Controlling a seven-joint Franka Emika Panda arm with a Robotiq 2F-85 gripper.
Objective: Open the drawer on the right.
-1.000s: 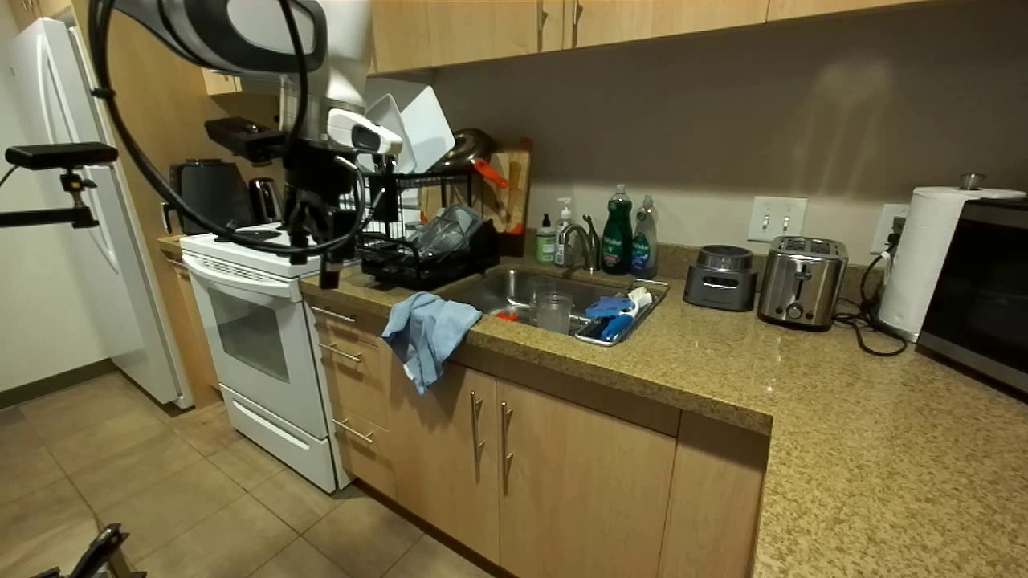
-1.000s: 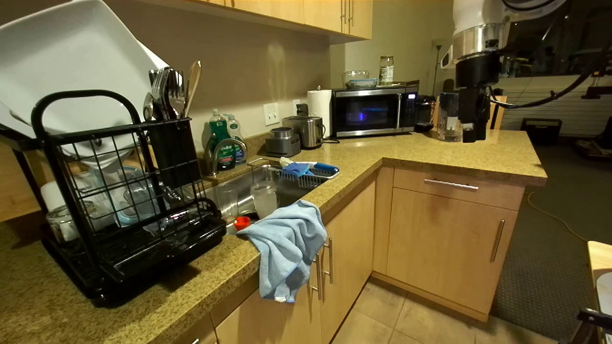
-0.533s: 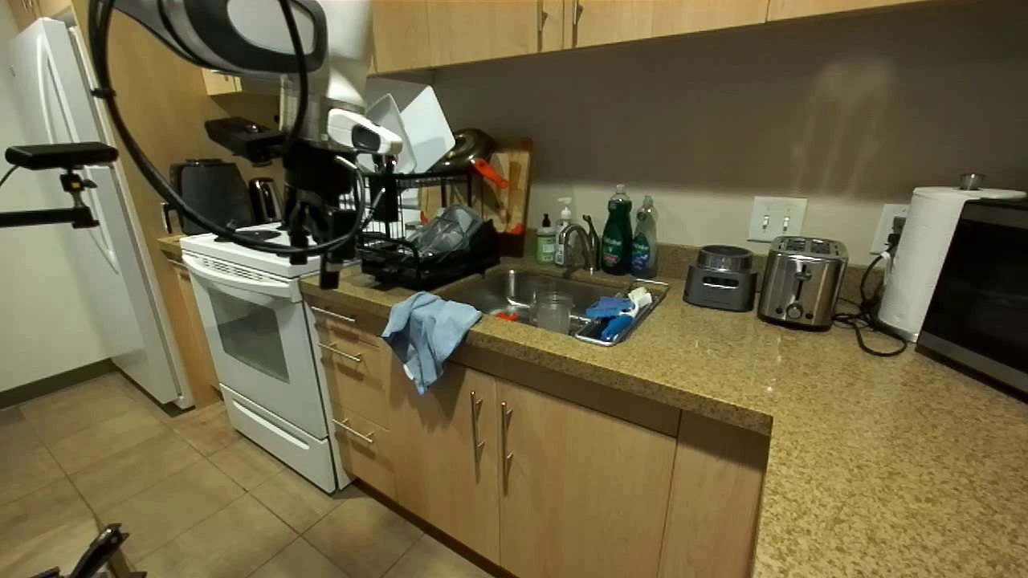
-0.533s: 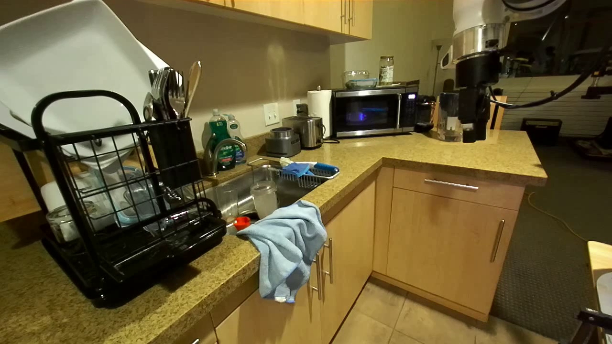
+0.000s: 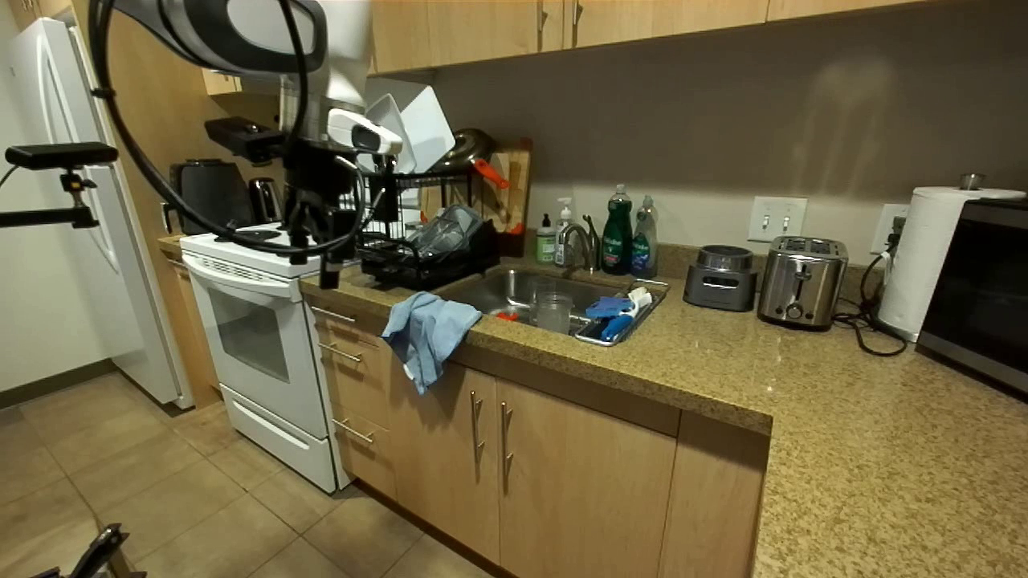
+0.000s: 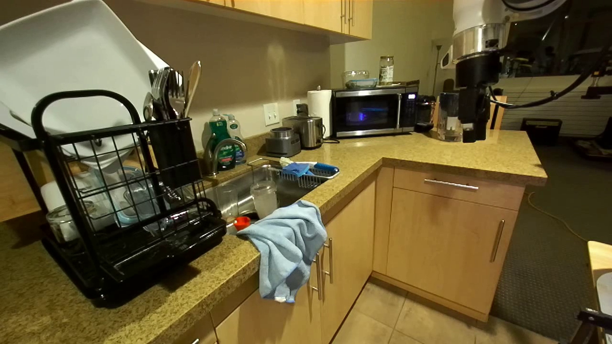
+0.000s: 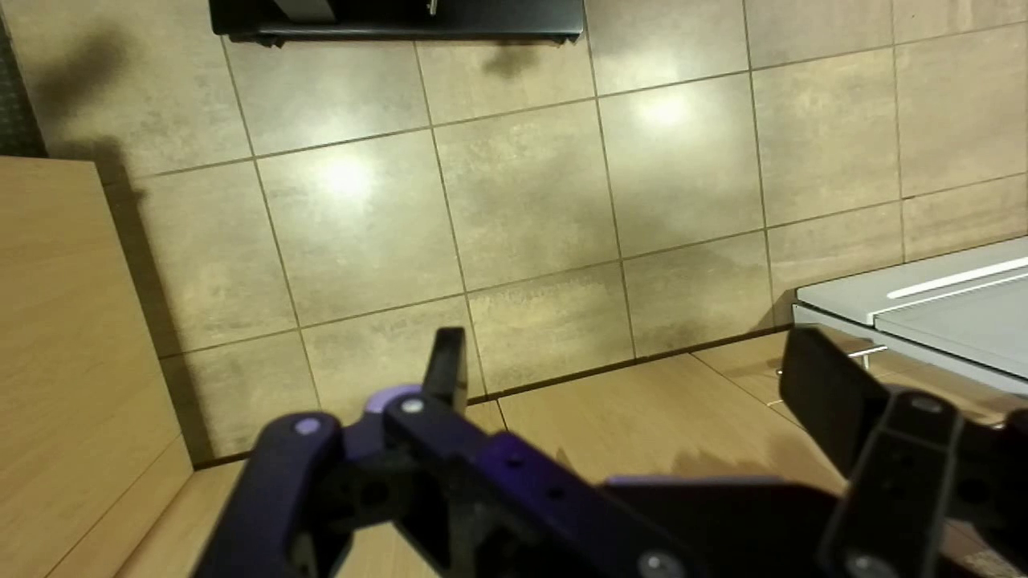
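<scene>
Light-wood drawer (image 6: pixel 409 178), one: closed, metal bar handle (image 6: pixel 451 184) across its front; sits under the counter (image 6: pixel 420 150), above a cupboard door (image 6: pixel 444 239), at right in an exterior view. Gripper (image 7: pixel 630 361), one, mine: jaws wide apart, not touching the drawer, facing floor tiles (image 7: pixel 530 193). Blue cloth (image 6: pixel 291 253), one: draped over the counter's edge beside the sink (image 5: pixel 499 289).

In exterior view: dish rack (image 6: pixel 162 263) left on worktop (image 6: pixel 224 260), sink (image 6: pixel 290 195) right of it, towel (image 6: pixel 289 248) over edge. Toaster (image 6: pixel 306 131) left of microwave (image 6: pixel 368 112). At right, drawer (image 6: pixel 454 192) under worktop, cabinet door (image 6: pixel 440 248) below.
</scene>
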